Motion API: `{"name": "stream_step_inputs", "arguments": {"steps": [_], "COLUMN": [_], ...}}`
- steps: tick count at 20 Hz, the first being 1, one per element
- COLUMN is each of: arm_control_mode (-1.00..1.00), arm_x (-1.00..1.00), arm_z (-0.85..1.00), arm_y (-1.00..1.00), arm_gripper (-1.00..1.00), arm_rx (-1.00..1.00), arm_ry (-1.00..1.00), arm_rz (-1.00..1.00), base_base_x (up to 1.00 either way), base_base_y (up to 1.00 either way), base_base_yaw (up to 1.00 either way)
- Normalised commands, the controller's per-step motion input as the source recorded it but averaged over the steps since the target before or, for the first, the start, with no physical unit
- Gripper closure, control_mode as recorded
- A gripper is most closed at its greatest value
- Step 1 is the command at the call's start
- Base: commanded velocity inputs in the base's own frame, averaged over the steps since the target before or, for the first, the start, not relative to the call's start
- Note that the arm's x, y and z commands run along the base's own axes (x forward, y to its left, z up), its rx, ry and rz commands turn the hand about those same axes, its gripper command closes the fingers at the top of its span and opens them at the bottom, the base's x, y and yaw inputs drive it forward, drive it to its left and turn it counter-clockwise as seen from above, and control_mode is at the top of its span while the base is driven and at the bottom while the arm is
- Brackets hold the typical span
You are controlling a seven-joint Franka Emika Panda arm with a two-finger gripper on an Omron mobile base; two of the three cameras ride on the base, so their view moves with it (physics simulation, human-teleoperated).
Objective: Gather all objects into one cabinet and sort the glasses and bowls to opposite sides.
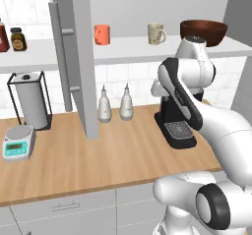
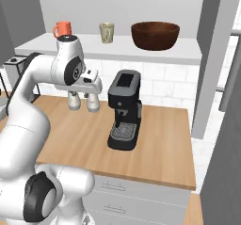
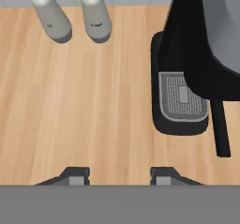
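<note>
The small orange-red cup (image 1: 102, 34) (image 2: 62, 29), the cream mug (image 1: 156, 33) (image 2: 107, 32) and the wide dark brown bowl (image 1: 203, 31) (image 2: 155, 35) stand in a row on the white shelf (image 1: 128, 49) of the grey wall cabinet. Its door (image 1: 81, 57) is swung open, with the silver bar handle (image 1: 61, 57) showing. My gripper (image 3: 119, 177) hangs below the shelf, pointing down at the wooden counter (image 3: 93, 106). It is open, with nothing between its fingertips (image 3: 77, 176).
A black coffee machine (image 1: 174, 126) (image 2: 124, 111) (image 3: 187, 78) stands on the counter just right of the hand. Two white spouted bottles (image 1: 104, 106) (image 3: 51, 17) stand by the wall. Further left are a paper towel holder (image 1: 29, 101), a scale (image 1: 18, 143) and dark-lidded jars (image 1: 17, 38).
</note>
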Motion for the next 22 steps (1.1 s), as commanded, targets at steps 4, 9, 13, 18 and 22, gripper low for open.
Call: {"name": "stream_step_inputs", "arguments": {"steps": [4,9,13,18,22], "arm_control_mode": [1.0,1.0,1.0,1.0,1.0], "arm_x": [0.0,0.0,0.0,0.0,0.0], "arm_z": [0.0,0.0,0.0,0.0,0.0], "arm_y": [0.0,0.0,0.0,0.0,0.0], "arm_gripper": [-1.0,-1.0,-1.0,-1.0,-1.0], "arm_rx": [0.0,0.0,0.0,0.0,0.0], "arm_ry": [0.0,0.0,0.0,0.0,0.0], "arm_rz": [0.0,0.0,0.0,0.0,0.0], "base_base_x": [-0.11,-0.48,-0.43,-0.51,-0.4], "base_base_y": [0.0,0.0,0.0,0.0,0.01], "base_base_yaw": [0.0,0.09,0.18,0.18,0.1]}}
